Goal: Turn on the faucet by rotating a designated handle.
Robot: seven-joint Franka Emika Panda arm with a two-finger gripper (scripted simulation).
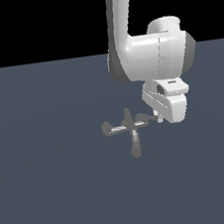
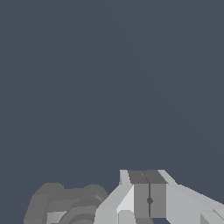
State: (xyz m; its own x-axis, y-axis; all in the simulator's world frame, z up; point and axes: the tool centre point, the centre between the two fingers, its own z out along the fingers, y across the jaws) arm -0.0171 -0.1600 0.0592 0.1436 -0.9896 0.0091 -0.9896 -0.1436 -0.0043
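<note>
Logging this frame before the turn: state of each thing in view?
faucet: on the floor, crossbar level, post upright, spout pointing toward the camera.
handle: at the crossbar's end on the exterior view's right, beside the gripper; contact cannot be told.
gripper: shut, fingers together, low by the handle, nothing between them.

Glossy white rounded arm (image 1: 146, 54) — a grey band at the joint — with blocky pale-grey fingers (image 2: 157, 199).

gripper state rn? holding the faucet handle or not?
Gripper: fingers shut together, nothing between them. It sits beside the faucet handle; contact cannot be told.
</note>
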